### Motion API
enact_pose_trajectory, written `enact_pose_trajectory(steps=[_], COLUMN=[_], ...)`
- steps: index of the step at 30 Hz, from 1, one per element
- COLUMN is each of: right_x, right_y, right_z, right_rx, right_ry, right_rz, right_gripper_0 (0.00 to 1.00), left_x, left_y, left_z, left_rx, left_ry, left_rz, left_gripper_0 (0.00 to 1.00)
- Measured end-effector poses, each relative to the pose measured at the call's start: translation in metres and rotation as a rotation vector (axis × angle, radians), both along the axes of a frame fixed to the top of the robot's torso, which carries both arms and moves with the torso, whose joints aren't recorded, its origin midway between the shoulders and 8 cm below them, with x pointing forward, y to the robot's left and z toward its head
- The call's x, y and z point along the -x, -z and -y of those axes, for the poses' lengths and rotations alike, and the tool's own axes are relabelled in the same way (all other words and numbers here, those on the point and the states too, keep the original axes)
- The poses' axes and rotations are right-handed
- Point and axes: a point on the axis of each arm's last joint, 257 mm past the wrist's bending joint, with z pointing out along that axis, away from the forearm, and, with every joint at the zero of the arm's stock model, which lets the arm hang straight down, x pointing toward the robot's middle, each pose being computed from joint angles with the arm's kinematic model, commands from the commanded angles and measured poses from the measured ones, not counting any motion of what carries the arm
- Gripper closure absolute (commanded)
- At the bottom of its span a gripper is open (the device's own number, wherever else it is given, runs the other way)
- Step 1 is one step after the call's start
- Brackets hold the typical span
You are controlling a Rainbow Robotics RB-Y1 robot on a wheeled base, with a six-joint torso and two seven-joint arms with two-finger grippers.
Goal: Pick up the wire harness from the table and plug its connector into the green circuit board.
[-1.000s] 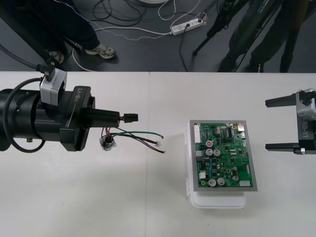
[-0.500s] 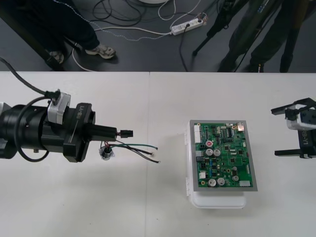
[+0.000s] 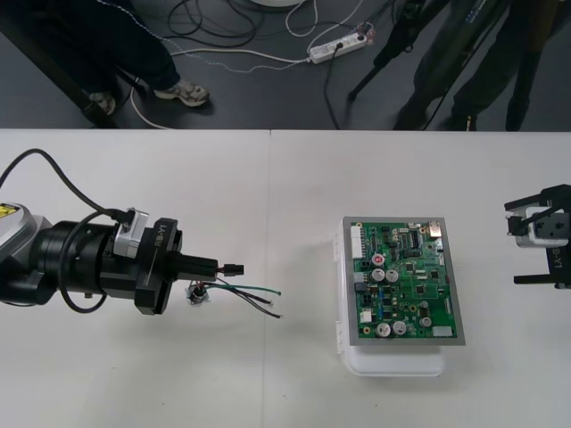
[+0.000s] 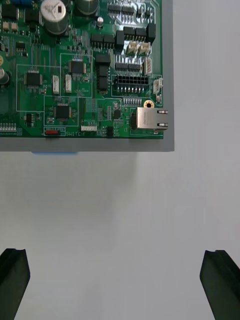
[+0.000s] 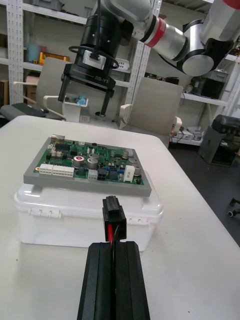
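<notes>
My left gripper [image 3: 217, 267] is shut on the wire harness just behind its small black plug [image 3: 234, 267], holding it above the table left of the green circuit board [image 3: 406, 281]. The red, black and green wires [image 3: 257, 295] trail below, and the round metal socket [image 3: 196, 293] hangs by the gripper. In the left wrist view the shut fingers [image 5: 114, 265] hold the plug [image 5: 114, 216] pointing at the board [image 5: 87, 167] on its white base [image 5: 85, 215]. My right gripper [image 3: 541, 242] stands open to the right of the board, its fingers [image 4: 12, 280] far apart short of the board's edge [image 4: 85, 70].
The white base [image 3: 393, 361] juts out at the board's near side. From the left wrist, the right gripper [image 5: 85, 80] hangs behind the board. Beyond the table's far edge lie cables and a power strip [image 3: 339, 46] on dark floor.
My left arm has carried the harness toward the table's near side, the plug still pointing at the board. The right gripper has turned at its wrist and shifted slightly right.
</notes>
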Motion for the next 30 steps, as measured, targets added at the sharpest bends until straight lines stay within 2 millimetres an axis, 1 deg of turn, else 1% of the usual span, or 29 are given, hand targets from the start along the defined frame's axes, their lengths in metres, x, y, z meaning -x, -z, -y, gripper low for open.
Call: enact_pose_trajectory(steps=[7, 10, 14, 19, 22, 26, 30], right_x=[0.002, 0.003, 0.005, 0.012, 0.015, 0.019, 0.022], right_y=[0.008, 0.012, 0.023, 0.036, 0.045, 0.058, 0.065], right_z=[0.005, 0.008, 0.014, 0.008, 0.009, 0.008, 0.003], right_rx=[0.02, 0.033, 0.086, 0.102, 0.134, 0.185, 0.208], right_ry=[0.01, 0.017, 0.025, 0.002, -0.003, -0.02, -0.039], right_rz=[-0.012, -0.018, -0.027, -0.053, -0.064, -0.078, -0.084], right_gripper_0=[0.0, 0.0, 0.0, 0.0, 0.0, 0.0, 0.0], left_x=[-0.005, -0.008, -0.009, -0.006, -0.005, -0.007, -0.011], left_y=[0.02, 0.029, 0.037, 0.043, 0.048, 0.055, 0.058], left_z=[0.009, 0.015, 0.023, 0.035, 0.039, 0.045, 0.052], left_rx=[-0.003, 0.003, 0.019, 0.03, 0.032, 0.038, 0.049], left_ry=[0.011, 0.018, 0.036, 0.058, 0.062, 0.052, 0.042], left_rz=[-0.032, 0.019, 0.132, 0.142, 0.127, 0.1, 0.081], left_gripper_0=[1.0, 1.0, 1.0, 1.0, 1.0, 1.0, 1.0])
